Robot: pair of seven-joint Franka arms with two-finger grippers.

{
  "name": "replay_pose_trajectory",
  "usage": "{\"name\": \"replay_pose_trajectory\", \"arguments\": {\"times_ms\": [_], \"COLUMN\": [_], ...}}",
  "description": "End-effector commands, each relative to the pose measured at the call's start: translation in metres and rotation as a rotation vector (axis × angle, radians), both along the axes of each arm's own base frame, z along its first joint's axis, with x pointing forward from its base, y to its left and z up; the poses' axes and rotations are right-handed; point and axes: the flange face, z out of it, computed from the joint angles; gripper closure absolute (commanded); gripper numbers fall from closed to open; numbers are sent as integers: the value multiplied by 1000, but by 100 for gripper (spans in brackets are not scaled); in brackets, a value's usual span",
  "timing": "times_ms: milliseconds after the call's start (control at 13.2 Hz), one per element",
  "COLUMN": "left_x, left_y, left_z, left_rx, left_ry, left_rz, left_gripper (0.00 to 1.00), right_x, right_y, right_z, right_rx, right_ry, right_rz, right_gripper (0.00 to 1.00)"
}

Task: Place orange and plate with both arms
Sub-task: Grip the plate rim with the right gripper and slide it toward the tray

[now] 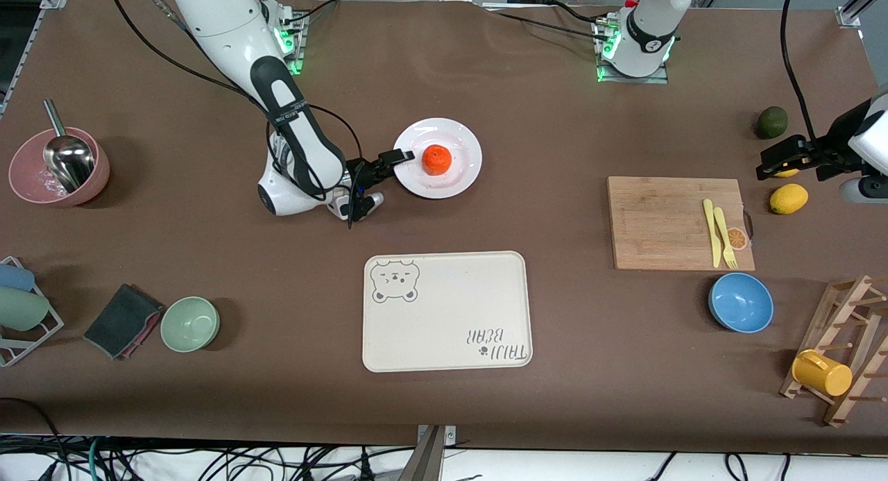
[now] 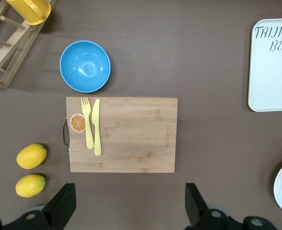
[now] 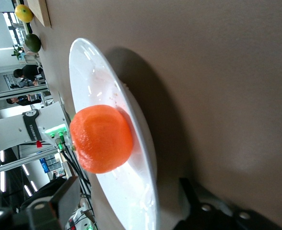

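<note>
The orange (image 1: 437, 159) (image 3: 102, 139) rests on the middle of the white plate (image 1: 465, 137) (image 3: 98, 76), which lies flat on the table farther from the front camera than the bear-print tray. My right gripper (image 1: 401, 162) (image 3: 129, 196) is low at the plate's edge on the right arm's side. It is open, with one finger above the rim and the other below it. My left gripper (image 1: 770, 163) (image 2: 130, 196) hangs open and empty over the table at the left arm's end, above the lemons (image 2: 30, 156) and beside the cutting board (image 2: 122, 134).
The beige tray (image 1: 444, 311) lies nearer the front camera than the plate. The cutting board (image 1: 666, 221) carries a yellow knife and fork. Around it are a blue bowl (image 1: 740, 302), two lemons (image 1: 789, 198) and an avocado (image 1: 771, 122). A green bowl (image 1: 189, 323) and pink bowl (image 1: 59, 167) sit at the right arm's end.
</note>
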Motion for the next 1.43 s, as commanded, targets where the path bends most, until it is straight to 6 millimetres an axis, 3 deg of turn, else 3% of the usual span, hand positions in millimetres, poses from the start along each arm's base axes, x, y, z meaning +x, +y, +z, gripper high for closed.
{"name": "replay_pose_trajectory", "arguments": {"times_ms": [0, 226, 302, 604, 830, 981, 1208, 1358], "left_x": [-6, -4, -3, -3, -1, 1, 2, 2], "left_y": [0, -1, -2, 0, -6, -9, -10, -10], "left_z": [5, 3, 1, -5, -8, -7, -6, -7], "left_rx": [-29, -29, -29, -31, -29, -17, -20, -18], "left_ry": [-5, -4, -1, 13, 18, 11, 4, 6], "left_rz": [-20, -20, -21, -15, -35, -43, -44, -44], "left_gripper": [0, 0, 0, 0, 0, 0, 0, 0], "right_x": [-1, -1, 0, 3, 17, 39, 95, 128], "right_y": [1, 2, 3, 6, 13, 17, 9, 19], "right_z": [-9, -9, -7, 3, 25, 40, 66, 74], "right_rx": [4, 6, 9, 25, 46, 53, 32, 19], "right_ry": [-23, -25, -29, -35, -73, -95, -107, -93], "right_rz": [-7, -4, -2, 5, -1, -27, -115, -169], "right_gripper": [52, 91, 97, 100, 100, 100, 100, 100]}}
